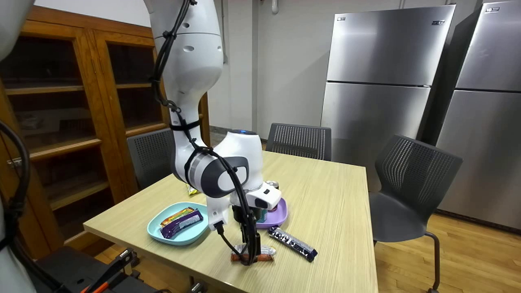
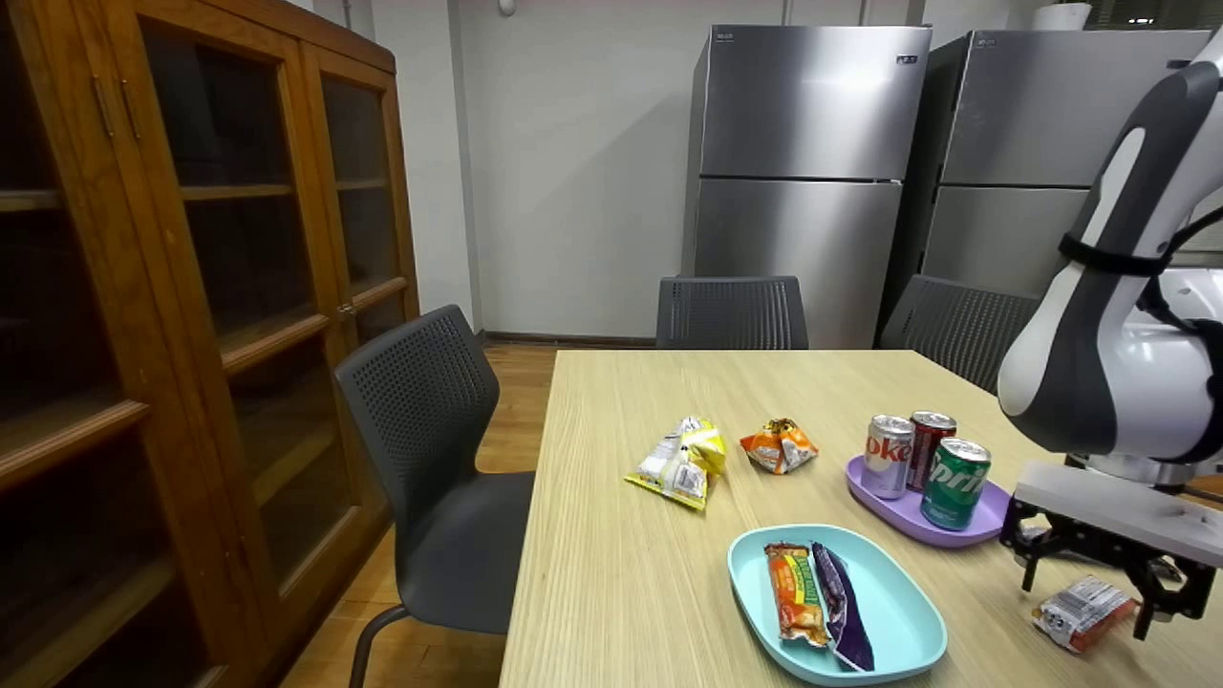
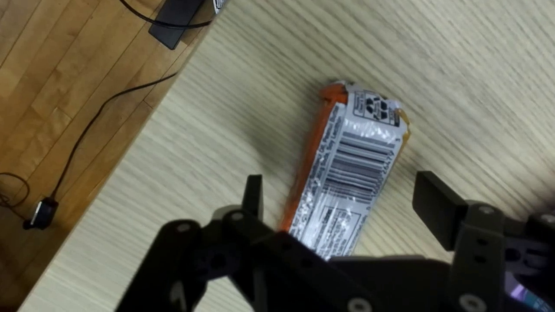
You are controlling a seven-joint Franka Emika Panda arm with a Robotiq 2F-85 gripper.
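My gripper point(image 3: 342, 199) is open and empty above the table. Its fingers stand on either side of an orange and silver wrapped bar point(image 3: 347, 169), apart from it; the bar's near end is hidden under the gripper. The same bar point(image 1: 266, 253) shows in both exterior views, lying below the gripper point(image 2: 1084, 607). A dark-wrapped bar point(image 1: 292, 243) lies close by. A purple plate point(image 2: 884, 511) holds a silver can point(image 2: 888, 459), a dark red can point(image 2: 929, 447) and a green Sprite can point(image 2: 955, 485). A turquoise plate point(image 2: 908, 612) holds an orange bar point(image 2: 795, 592) and a purple bar point(image 2: 841, 607).
A yellow-white chip bag point(image 2: 683, 463) and an orange snack bag point(image 2: 779, 446) lie on the table point(image 2: 631, 592). Dark chairs point(image 2: 430, 440) stand around it. A wooden cabinet point(image 2: 248, 334) and steel fridges point(image 2: 803, 191) stand behind. The table edge is near the bar in the wrist view.
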